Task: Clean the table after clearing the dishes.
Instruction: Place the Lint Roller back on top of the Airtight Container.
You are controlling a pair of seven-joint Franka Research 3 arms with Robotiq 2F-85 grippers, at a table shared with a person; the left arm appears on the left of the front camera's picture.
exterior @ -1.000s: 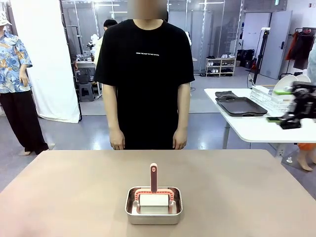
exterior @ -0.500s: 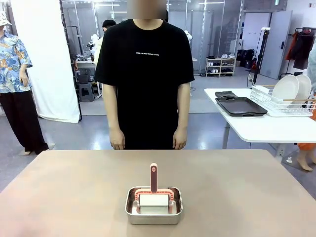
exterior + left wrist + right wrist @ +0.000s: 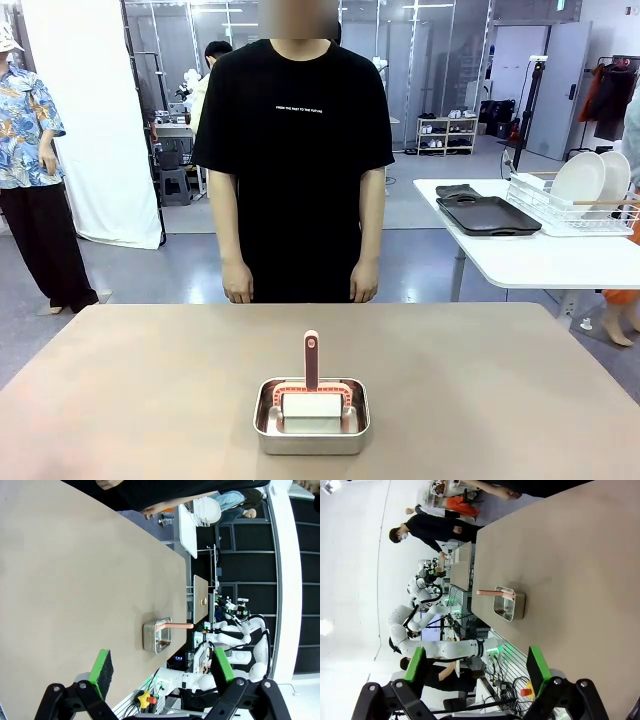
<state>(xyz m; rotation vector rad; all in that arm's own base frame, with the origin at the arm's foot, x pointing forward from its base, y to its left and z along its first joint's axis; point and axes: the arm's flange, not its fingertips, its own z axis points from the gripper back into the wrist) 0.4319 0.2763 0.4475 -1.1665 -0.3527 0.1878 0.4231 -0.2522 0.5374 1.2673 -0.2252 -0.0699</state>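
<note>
Table: the large rectangular table with a smooth matte beige-brown top [image 3: 140, 390] spans the front view from the near edge to the person at its far side; its surface shows sideways in the left wrist view [image 3: 75, 580] and in the right wrist view [image 3: 580, 560].
Dishes: two round white plates [image 3: 590, 180] stand on edge in a white wire rack [image 3: 560, 212] on the smaller white side table [image 3: 520, 262] at the right, well apart from the big table; a dark brown-black rectangular handled tray [image 3: 487, 215] lies flat just beside the rack.
On the table: a small rectangular steel pan [image 3: 311, 417] sits near the near edge, about the middle; inside it stands a white block with a coral-pink frame, and its coral-pink handle [image 3: 311, 358] rises upright. The pan also shows from the left wrist [image 3: 157, 638] and the right wrist [image 3: 509, 603], handle pointing sideways there.
Left gripper: the black two-finger left gripper [image 3: 162, 672], green pads spread wide, nothing between them; it hangs off the table's edge, well apart from the pan.
Right gripper: the black right gripper [image 3: 476, 669], likewise released, pads wide apart and holding nothing, well apart from the pan.
Person: a person in a black T-shirt [image 3: 292, 150] stands at the far edge, arms down, hands [image 3: 237, 291] hanging just above the table's far rim.
</note>
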